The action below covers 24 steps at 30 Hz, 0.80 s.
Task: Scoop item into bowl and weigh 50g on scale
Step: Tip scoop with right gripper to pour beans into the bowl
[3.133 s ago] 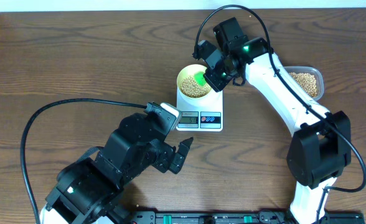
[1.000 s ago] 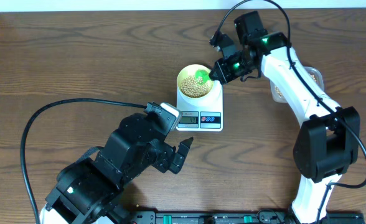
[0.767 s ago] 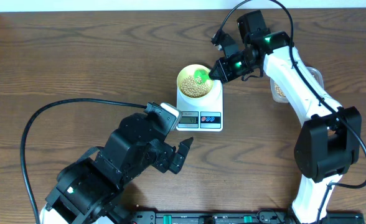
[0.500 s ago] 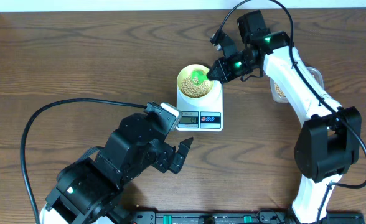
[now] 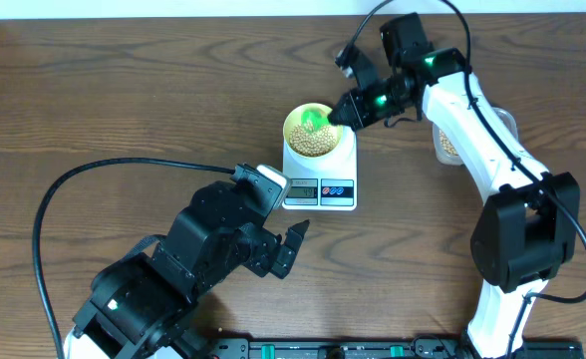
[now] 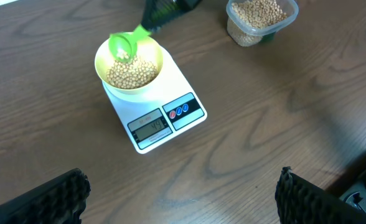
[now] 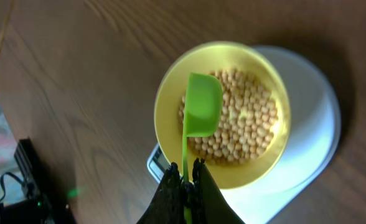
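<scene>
Risks overshooting 50 g, or spilling beans (image 7: 248, 127) onto the table (image 5: 124, 100), by tipping too fast the green scoop (image 7: 203, 106) pinched in the right gripper (image 7: 184, 180) jaws over the bowl (image 7: 165, 118) on the scale (image 7: 317, 137); left gripper (image 6: 183, 199) jaws wide, idle.

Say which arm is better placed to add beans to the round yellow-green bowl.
Right: the right gripper holds the green plastic scoop over the yellow-green bowl. The left gripper sits open, away from the white scale.
</scene>
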{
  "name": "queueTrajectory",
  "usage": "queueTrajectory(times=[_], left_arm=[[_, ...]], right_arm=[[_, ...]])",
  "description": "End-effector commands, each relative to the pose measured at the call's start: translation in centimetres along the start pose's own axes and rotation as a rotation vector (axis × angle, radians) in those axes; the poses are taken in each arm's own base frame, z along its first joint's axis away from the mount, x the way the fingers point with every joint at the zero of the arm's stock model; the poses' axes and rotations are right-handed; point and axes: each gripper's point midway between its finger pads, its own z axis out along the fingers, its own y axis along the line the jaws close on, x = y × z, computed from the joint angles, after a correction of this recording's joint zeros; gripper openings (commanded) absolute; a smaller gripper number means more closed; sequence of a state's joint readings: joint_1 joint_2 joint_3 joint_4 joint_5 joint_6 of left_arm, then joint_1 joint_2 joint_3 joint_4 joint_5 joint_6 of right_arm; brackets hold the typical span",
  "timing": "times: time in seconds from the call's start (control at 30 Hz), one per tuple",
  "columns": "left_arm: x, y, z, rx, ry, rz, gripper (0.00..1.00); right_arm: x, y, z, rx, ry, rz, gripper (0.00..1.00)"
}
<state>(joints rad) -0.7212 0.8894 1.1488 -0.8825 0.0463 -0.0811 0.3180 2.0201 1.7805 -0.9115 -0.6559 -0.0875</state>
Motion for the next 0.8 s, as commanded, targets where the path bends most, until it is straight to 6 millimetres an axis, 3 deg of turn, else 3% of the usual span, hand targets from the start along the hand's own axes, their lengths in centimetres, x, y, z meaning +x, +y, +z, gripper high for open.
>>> queueTrajectory(times=[0.0, 0.33, 0.77], left_arm=[[-0.3, 0.1, -0.2, -0.003, -0.009, -0.004, 0.98], [-0.3, 0.1, -0.2, -0.003, -0.009, -0.004, 0.98], [-0.3, 0.1, -0.2, -0.003, -0.009, -0.004, 0.98]], right_arm=[[-2.9, 2.5, -2.5, 0.027, -0.079, -0.093, 0.01], [-0.9, 3.6, -2.1, 0.124, 0.036, -0.174, 0.01], [-0.5, 3.3, -1.3, 0.250, 0.073, -0.227, 0.01]])
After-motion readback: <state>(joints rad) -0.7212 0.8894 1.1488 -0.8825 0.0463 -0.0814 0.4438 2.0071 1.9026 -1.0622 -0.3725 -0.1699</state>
